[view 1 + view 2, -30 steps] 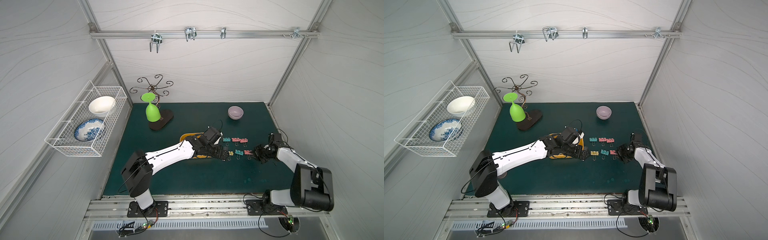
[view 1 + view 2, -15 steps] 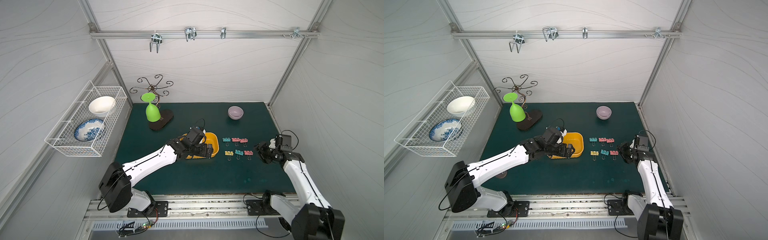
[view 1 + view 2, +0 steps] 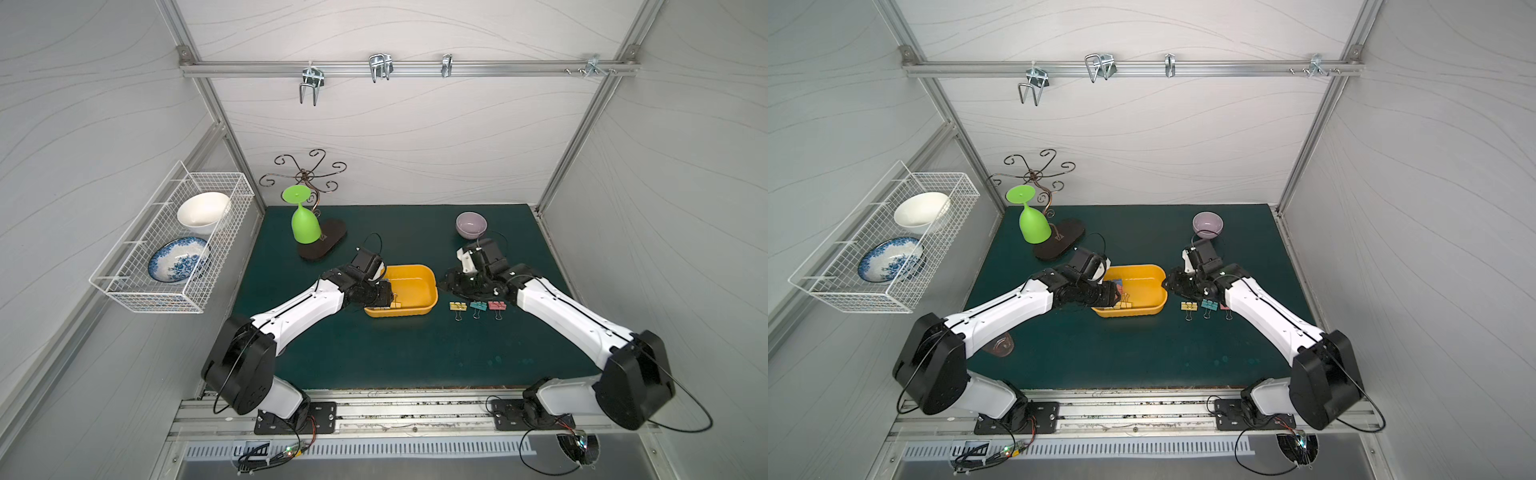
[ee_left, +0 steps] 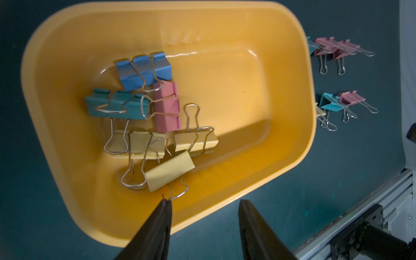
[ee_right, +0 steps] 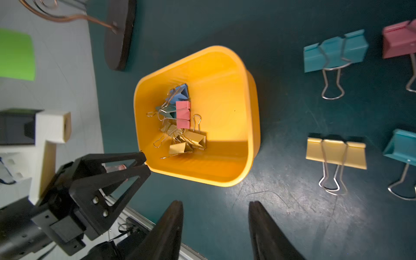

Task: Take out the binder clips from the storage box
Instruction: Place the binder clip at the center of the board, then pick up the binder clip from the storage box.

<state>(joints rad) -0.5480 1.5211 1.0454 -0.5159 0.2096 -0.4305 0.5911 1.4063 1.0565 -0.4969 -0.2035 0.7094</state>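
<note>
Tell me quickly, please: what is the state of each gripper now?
Left gripper: open, holding nothing, beside a yellow binder clip in the storage box.
Right gripper: open, holding nothing.

Your dark green table mat [image 3: 374, 353] carries the storage box [image 3: 433, 291] near its middle. Loose binder clips [image 3: 478, 306] lie in two rows on the mat just beside it. Toward the back wall you have a lilac bowl [image 3: 471, 224] and a black stand base [image 3: 332, 239].
</note>
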